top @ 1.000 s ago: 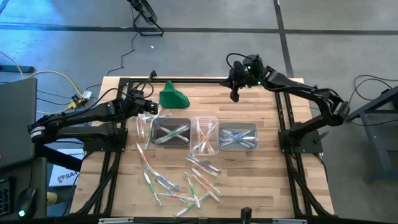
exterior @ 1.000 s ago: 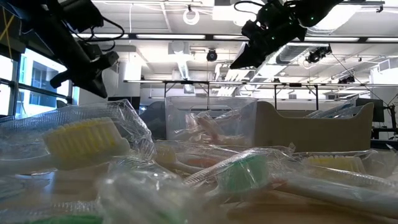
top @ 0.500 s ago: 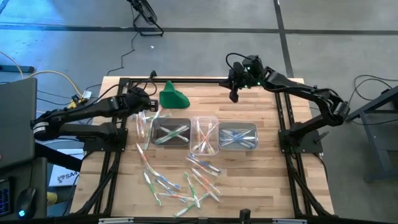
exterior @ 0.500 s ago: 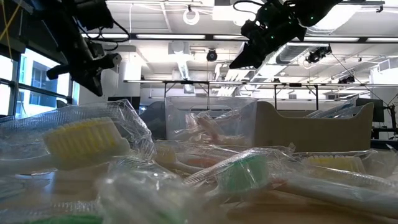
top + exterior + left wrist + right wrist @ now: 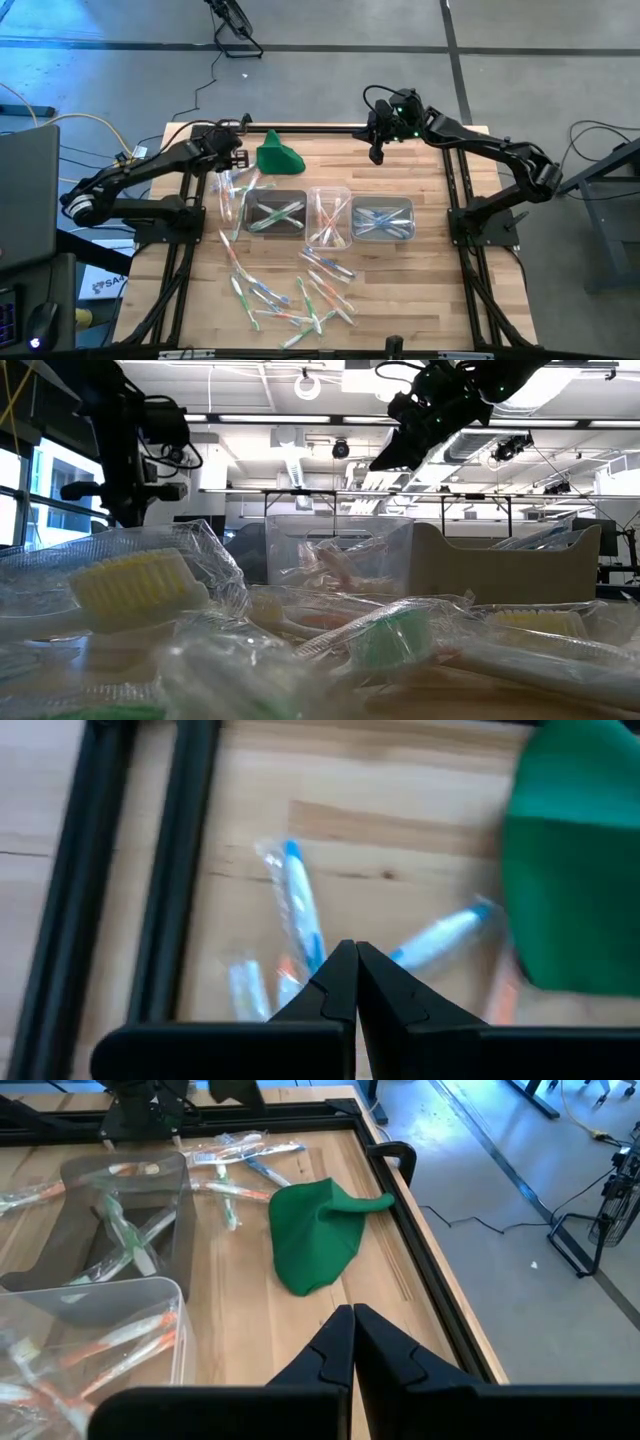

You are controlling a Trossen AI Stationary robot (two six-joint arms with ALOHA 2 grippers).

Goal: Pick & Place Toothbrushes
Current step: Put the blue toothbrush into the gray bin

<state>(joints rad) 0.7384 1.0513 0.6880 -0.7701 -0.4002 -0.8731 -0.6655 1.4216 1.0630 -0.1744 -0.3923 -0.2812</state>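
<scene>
Many toothbrushes in clear wrappers lie loose on the wooden table, in a heap near the front (image 5: 296, 291) and a few by the left rail (image 5: 231, 193). Others lie in one clear and two grey tubs (image 5: 275, 212), (image 5: 330, 215), (image 5: 383, 218). My left gripper (image 5: 239, 159) hangs shut and empty above the left few; blue-ended toothbrushes (image 5: 302, 912) show just past its tips (image 5: 355, 956). My right gripper (image 5: 377, 153) hangs shut and empty over the table's far side, right of centre, its tips (image 5: 353, 1316) pointing toward the green cloth (image 5: 315, 1230).
A green cloth lump (image 5: 278, 155) lies at the far edge, just right of my left gripper. Black frame rails (image 5: 196, 190) run along the table's left, right and far sides. Bare wood (image 5: 420, 290) lies at the front right.
My left arm has swung, carrying its gripper a little toward the table's far edge. The gripper has turned and tipped more steeply down, staying shut. The toothbrushes and tubs have not moved.
</scene>
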